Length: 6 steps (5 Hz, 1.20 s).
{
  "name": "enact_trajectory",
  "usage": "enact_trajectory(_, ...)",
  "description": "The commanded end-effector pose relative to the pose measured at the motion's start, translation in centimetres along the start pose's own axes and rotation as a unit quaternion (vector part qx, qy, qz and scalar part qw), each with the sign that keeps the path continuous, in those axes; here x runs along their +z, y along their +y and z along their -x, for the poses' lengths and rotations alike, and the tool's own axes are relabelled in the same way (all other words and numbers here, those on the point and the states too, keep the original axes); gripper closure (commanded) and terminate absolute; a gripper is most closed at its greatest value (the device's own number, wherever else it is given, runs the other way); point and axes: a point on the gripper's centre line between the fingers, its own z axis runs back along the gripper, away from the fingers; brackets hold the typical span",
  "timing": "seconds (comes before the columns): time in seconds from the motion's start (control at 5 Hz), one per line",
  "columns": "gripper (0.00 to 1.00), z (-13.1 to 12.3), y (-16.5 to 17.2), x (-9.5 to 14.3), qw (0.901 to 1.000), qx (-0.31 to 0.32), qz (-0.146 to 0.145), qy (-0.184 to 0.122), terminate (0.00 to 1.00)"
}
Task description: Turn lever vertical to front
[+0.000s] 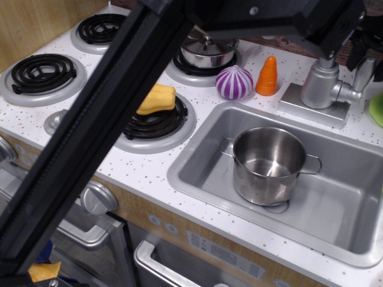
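Observation:
The faucet's thick silver body (pixel 319 84) stands on its base plate behind the sink. The lever (pixel 362 74) juts from its right side on a short stub, and its flat handle now points upward. My gripper (pixel 367 54) is at the top right edge, just above the lever's upper end. Its dark fingers (pixel 357 50) flank the handle tip. The frame edge cuts the gripper off, so I cannot tell whether it grips the lever. The black arm crosses the picture diagonally and hides the spout.
A steel pot (pixel 268 164) stands in the sink (pixel 197 155). A purple onion (pixel 234 82) and an orange carrot (pixel 267 76) stand left of the faucet. A yellow squash (pixel 157 98) lies on a burner and a lidded pot (pixel 206 51) on another. Something green (pixel 377 110) shows at the right edge.

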Motion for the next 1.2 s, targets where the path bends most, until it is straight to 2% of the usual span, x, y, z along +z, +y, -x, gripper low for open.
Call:
enact_trajectory(0.0,1.0,0.2,0.2,3.2,0.999,0.037,0.019,-0.016,0.0)
enact_trajectory(0.2,1.0,1.5,-0.2,3.5,0.9986,0.05,0.019,-0.001,0.0)
enact_trajectory(0.4,1.0,2.8,-0.7,3.2,0.997,0.063,0.034,0.027,0.0)
enact_trajectory(0.6,1.0,4.0,-0.8,2.1,0.9948,0.073,0.055,0.046,0.0)
enact_trajectory(1.0,1.0,5.3,-0.8,0.5,0.994,0.061,0.058,0.07,0.0)
